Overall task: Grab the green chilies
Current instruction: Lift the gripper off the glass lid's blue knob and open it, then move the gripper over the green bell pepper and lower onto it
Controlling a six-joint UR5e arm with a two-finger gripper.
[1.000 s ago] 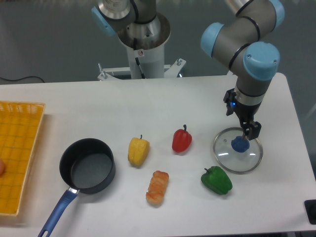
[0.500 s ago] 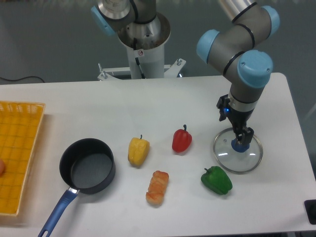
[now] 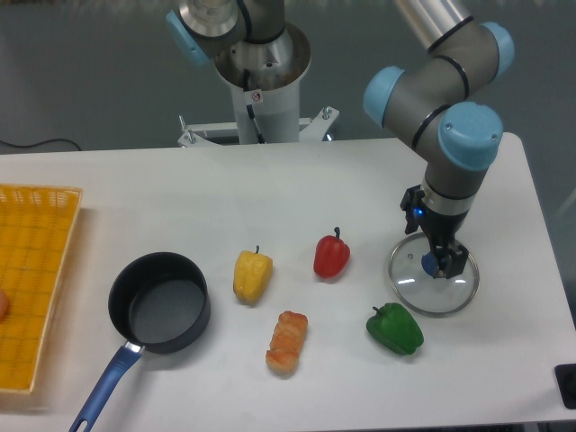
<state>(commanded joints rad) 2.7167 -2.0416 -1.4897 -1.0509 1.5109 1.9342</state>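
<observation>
Hovering over glass lid point(image 3: 433, 286), tool point(image 3: 443, 263) was well above blue knob point(image 3: 433, 264); gripper open, fingers overlapped knob in view. Arm had swung slightly back right since half second earlier. Green chilies point(image 3: 395, 328) lay untouched on table point(image 3: 297, 189), just below-left of lid. Pick not started.

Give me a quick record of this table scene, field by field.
target: green chilies, on the table, untouched
gripper: gripper over the glass lid, high above its blue knob; open
other food: red pepper, yellow pepper, orange piece
cookware: black pot, blue handle
left edge: yellow basket
</observation>
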